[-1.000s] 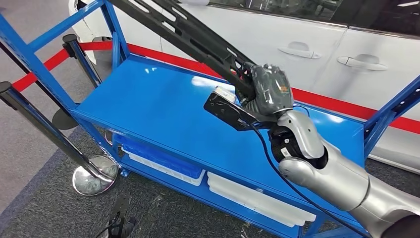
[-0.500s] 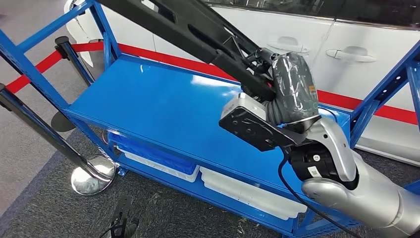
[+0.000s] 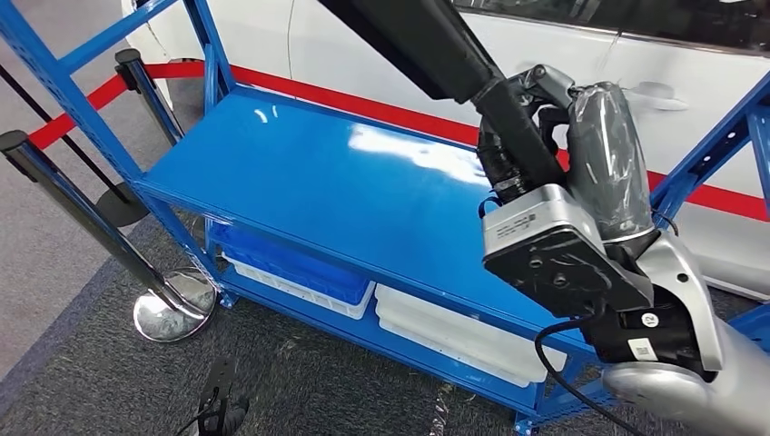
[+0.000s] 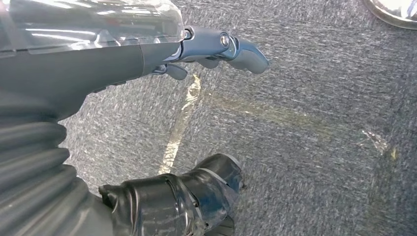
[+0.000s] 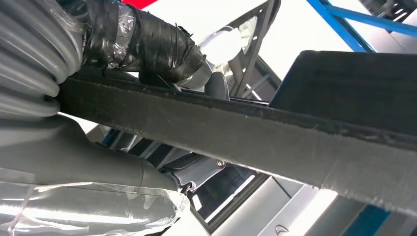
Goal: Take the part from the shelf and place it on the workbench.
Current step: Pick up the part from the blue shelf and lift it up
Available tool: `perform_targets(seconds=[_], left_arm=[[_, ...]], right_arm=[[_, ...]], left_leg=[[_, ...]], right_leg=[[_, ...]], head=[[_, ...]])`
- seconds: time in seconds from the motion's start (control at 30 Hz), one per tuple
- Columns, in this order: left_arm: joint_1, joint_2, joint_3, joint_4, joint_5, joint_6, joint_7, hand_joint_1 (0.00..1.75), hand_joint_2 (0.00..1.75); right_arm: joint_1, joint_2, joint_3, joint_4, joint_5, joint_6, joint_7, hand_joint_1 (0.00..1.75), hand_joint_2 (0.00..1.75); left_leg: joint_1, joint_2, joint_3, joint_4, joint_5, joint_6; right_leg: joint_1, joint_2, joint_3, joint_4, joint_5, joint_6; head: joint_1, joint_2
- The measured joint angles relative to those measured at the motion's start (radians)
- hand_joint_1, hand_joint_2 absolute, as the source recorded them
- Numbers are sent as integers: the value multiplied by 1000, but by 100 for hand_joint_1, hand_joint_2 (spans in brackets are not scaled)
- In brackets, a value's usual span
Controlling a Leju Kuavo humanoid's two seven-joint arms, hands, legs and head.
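Item: long black part (image 3: 427,45), clasped at one end by my right hand (image 3: 581,145), lifted clear above blue shelf (image 3: 300,195) for carrying; left hand (image 4: 162,123) empty, fingers apart.

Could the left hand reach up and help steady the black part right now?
Probably not quickly. The left hand hangs over the grey carpet, open and holding nothing, while the right hand holds the black part up above the blue shelf.

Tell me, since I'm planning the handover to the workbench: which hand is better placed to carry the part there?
The right. The right hand already grips the long black part, lifted above the blue shelf. The left hand hangs over the grey carpet, holding nothing.
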Motion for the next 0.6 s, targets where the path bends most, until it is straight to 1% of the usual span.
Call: perform_targets(seconds=[0.03, 0.07, 0.1, 0.17, 0.2, 0.23, 0.27, 0.3, 0.33, 0.37, 0.4, 0.43, 0.47, 0.5, 0.53, 0.57, 0.6], left_arm=[[0, 0, 0, 0, 0, 0, 0, 0, 175], [-1, 0, 0, 0, -1, 0, -1, 0, 175], [-2, 0, 0, 0, -1, 0, -1, 0, 175], [-1, 0, 0, 0, -1, 0, -1, 0, 175], [-1, 0, 0, 0, -2, 0, -1, 0, 175], [-1, 0, 0, 0, -3, 0, -1, 0, 175], [-1, 0, 0, 0, -4, -1, -1, 0, 175], [-1, 0, 0, 0, -5, -1, -1, 0, 175], [-1, 0, 0, 0, -6, -2, -1, 0, 175], [-1, 0, 0, 0, -7, -3, -1, 0, 175], [-1, 0, 0, 0, -8, -3, -1, 0, 175], [-1, 0, 0, 0, -8, -3, -1, 0, 175], [-1, 0, 0, 0, -8, -3, -1, 0, 175], [-2, 0, 0, 0, -9, -3, -1, 0, 175], [-3, 1, 0, 0, -9, -3, -1, 0, 175], [-3, 1, 0, 0, -9, -3, -2, 0, 175], [-4, 2, 0, 0, -9, -3, -2, 0, 175]], right_arm=[[0, -2, -2, -6, -3, 0, 0, 171, 175], [0, -3, -4, -12, -4, 0, 0, 171, 175], [0, -4, -7, -18, -6, 0, 0, 171, 175], [2, -8, -12, -26, -8, -1, 0, 171, 175], [2, -10, -13, -29, -8, -1, 0, 171, 175], [2, -10, -13, -31, -9, -1, 0, 171, 175], [2, -10, -14, -34, -10, -1, 0, 171, 175], [2, -10, -14, -38, -10, 0, 0, 171, 175], [2, -10, -14, -41, -10, 0, 0, 171, 175], [3, -10, -14, -43, -10, 0, 0, 171, 175], [3, -10, -14, -45, -10, 0, 0, 171, 175], [4, -10, -14, -45, -10, 0, 0, 171, 175], [5, -10, -14, -46, -10, 0, 0, 171, 175], [5, -10, -14, -47, -10, 0, 0, 171, 175], [4, -11, -14, -49, -10, 1, 0, 171, 175], [4, -12, -14, -52, -10, 1, 0, 171, 175], [4, -13, -14, -55, -10, 2, 0, 171, 175]], left_leg=[[1, 0, -7, 5, 3, -5], [1, -1, -12, 9, 6, -11], [0, -1, -16, 12, 9, -17], [-1, -3, -21, 12, 19, -31], [0, -4, -26, 15, 18, -38], [1, -5, -34, 27, 5, -44], [3, -5, -46, 57, -22, -48], [4, -5, -65, 108, -62, -52], [4, -5, -86, 171, -103, -54], [4, -4, -104, 234, -138, -56], [4, -4, -113, 279, -157, -56], [3, -5, -108, 294, -161, -54], [1, -5, -85, 275, -149, -49], [-3, -5, -41, 217, -127, -40], [-7, -5, 8, 142, -112, -28], [-13, -4, 52, 76, -96, -19], [-18, -3, 82, 29, -86, -12]], right_leg=[[1, 0, 47, -70, 16, -1], [3, 3, 76, -117, 27, -6], [5, 5, 91, -144, 28, -13], [9, 8, 85, -151, 33, -33], [7, 7, 81, -154, 36, -42], [6, 7, 76, -155, 43, -51], [5, 6, 71, -157, 50, -60], [4, 5, 64, -157, 57, -66], [5, 5, 57, -157, 62, -69], [7, 4, 49, -157, 68, -72], [10, 4, 41, -156, 74, -73], [13, 4, 33, -155, 79, -74], [17, 5, 26, -155, 85, -74], [20, 5, 20, -154, 90, -74], [22, 5, 16, -153, 94, -72], [23, 4, 12, -153, 99, -70], [23, 2, 11, -154, 104, -66]], head=[[0, 0], [-1, 0], [0, 0], [0, 0], [1, 0], [-1, 0], [-2, 0], [-4, 0], [-5, 0], [-5, 0], [-5, 0], [-5, 0], [-5, 0], [-5, 0], [-5, 0], [-4, 0], [-4, 0]])
